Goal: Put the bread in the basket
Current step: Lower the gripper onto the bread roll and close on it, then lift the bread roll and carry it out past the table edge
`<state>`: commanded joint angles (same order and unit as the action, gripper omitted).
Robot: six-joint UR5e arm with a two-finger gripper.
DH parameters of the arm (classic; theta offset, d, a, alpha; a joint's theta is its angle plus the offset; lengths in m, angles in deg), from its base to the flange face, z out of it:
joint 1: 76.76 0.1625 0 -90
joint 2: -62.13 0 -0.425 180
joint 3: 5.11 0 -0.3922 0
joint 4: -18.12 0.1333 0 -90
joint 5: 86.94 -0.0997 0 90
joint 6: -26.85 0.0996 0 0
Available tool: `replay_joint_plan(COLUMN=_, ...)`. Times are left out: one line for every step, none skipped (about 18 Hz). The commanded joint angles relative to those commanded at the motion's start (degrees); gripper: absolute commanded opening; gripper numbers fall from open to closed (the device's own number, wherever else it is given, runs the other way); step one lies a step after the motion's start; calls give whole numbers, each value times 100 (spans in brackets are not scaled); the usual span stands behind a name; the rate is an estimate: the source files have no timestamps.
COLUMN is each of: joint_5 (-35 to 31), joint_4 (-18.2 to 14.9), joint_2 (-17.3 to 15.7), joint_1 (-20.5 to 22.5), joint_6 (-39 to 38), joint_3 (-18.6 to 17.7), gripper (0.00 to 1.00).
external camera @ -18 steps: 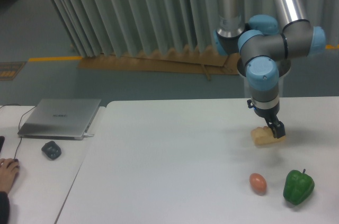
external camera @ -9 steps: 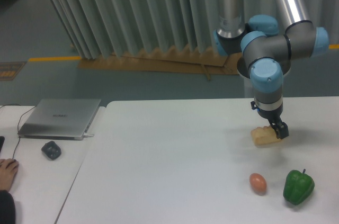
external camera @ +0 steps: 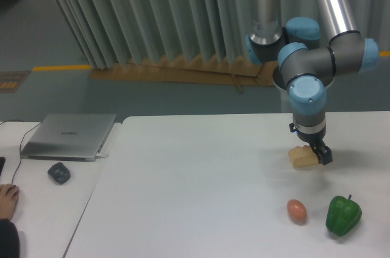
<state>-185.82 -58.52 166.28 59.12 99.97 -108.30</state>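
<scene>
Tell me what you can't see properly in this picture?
- Basket: none in the camera view; it may lie past an edge.
- Gripper fingers: too small and dark to tell whether they pinch the bread.
- Bread's right end: hidden behind the gripper.
- Person's hand: cut off by the left edge.

Pale tan bread (external camera: 300, 158), brown egg (external camera: 297, 211), green pepper (external camera: 343, 215), white table (external camera: 195, 185).

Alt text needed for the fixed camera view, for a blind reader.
A robot arm's claw is down at a bread roll on a white table. Nearer the camera lie a brown egg and green pepper; a laptop sits far left.
</scene>
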Motion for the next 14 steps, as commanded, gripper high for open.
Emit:
replay_joint_plan(joint_5=9, joint_4=0, joint_2=0, joint_1=0, joint_6=0, joint_3=26, gripper=52)
replay_joint_plan(joint_5=0, joint_4=0, joint_2=9, joint_1=0, joint_6=-9, joint_3=35, gripper=49)
replay_joint_plan(joint_5=0, joint_4=0, joint_2=17, joint_1=0, joint_6=-26, joint_3=35, gripper=46)
replay_joint_plan(joint_5=0, joint_4=0, joint_2=35, joint_1=-9, joint_6=-44, joint_3=44, gripper=39)
replay_joint_plan(joint_5=0, joint_4=-9, joint_2=35, joint_1=-9, joint_6=-53, joint_3=62, gripper=39)
replay_joint_plan(joint_5=9, joint_4=-9, joint_2=35, joint_1=-9, joint_6=-53, joint_3=62, gripper=39)
replay_joint_plan(joint_5=0, joint_4=-9, joint_2=44, joint_1=-9, joint_6=-88, joint_3=62, gripper=37)
replay_joint_plan(joint_5=0, joint_4=-9, joint_2=53, joint_1=-17, joint_6=-105, joint_3=62, gripper=31)
replay_joint_plan(joint_5=0, joint_4=-17, joint_2=44, joint_1=-18, joint_6=-123, joint_3=70, gripper=29)
replay_joint_plan(joint_5=0, joint_4=-52, joint_2=44, joint_1=-9, joint_6=-114, joint_3=105, gripper=29)
replay_joint_plan(joint_5=0, joint_4=-70, joint_2=44, joint_1=-9, joint_6=-114, joint_3=140, gripper=29)
replay_joint_plan(joint_5=0, joint_4=-70, joint_2=35, joint_1=0, joint_6=-114, joint_3=158, gripper=29)
replay_joint_plan(joint_5=43, joint_4=-157, joint_2=0, joint_1=17, joint_6=-114, joint_3=254, gripper=29)
replay_joint_plan(joint_5=53, joint_4=-324, joint_2=-17, joint_1=52, joint_6=-106, joint_3=368, gripper=29)
